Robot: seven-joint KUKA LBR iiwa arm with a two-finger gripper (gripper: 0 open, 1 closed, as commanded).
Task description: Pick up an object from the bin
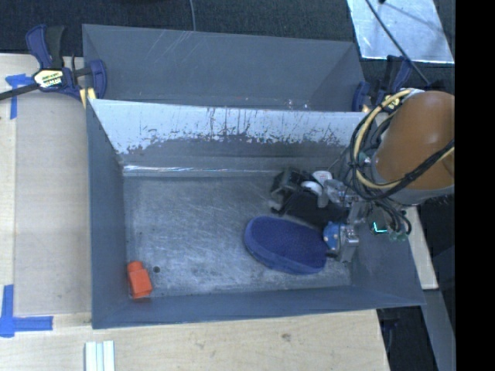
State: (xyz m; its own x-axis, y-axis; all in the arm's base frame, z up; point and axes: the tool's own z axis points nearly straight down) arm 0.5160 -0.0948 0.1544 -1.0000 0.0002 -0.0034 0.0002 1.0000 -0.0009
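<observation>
Eyes on the blue oval pad [285, 246]: a soft-looking, rounded, dark blue thing lying flat on the bin [104, 230] floor, out toward four o'clock from the floor's middle and close to the near wall. Nothing is on top of it, and it isn't gripped.

Right at its twelve o'clock sits the gripper [276, 193], low in the bin and just beside the pad's far edge. Whether it touches the pad can't be made out. The black fingers [281, 181] stand apart, pointing toward nine o'clock, with bare grey floor between them, so there's nothing in the grasp.

From the gripper the wrist runs off toward three o'clock, silver and blue fittings along it, one small blue part sitting right at the pad's three o'clock end. Further out, the arm's rounded orange cover [414, 149] bulges over the bin's right wall, with yellow and black cables [363, 141] looped around it.

Way over at eight o'clock, well apart from all of this, a small orange block [139, 279] stands alone in the near left corner of the floor.
</observation>
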